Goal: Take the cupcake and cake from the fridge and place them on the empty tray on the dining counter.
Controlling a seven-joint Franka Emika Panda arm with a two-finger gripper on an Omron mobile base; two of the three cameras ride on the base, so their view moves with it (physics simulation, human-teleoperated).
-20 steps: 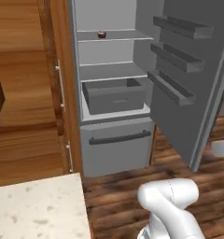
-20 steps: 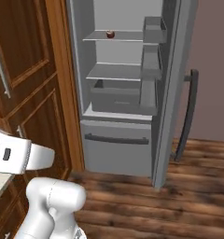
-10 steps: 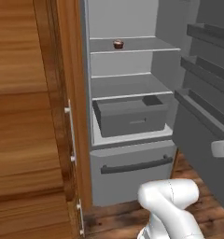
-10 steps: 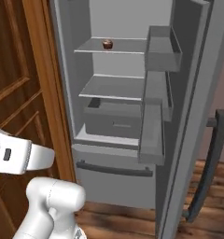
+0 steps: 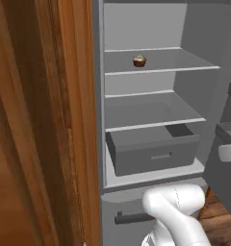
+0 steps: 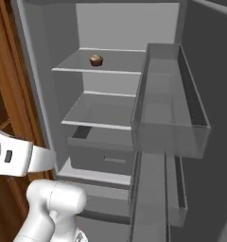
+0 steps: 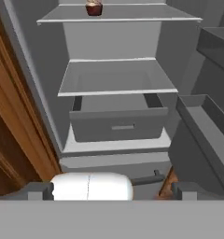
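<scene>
Dark-red-wrapped cupcake [image 7: 94,8] sits on the fridge [image 5: 151,120] upper shelf [image 7: 118,18], about level with and ahead of our claw [image 7: 111,189], whose jaws stand spread wide, so we should stay about level with that shelf, then reach in straight.

One fridge [image 5: 185,96] stands open — inside it, two shelves [image 7: 116,77], one drawer [image 7: 118,125] and a single cupcake [image 5: 139,61]; one wooden cabinet [image 5: 40,144] stands beside it.
</scene>
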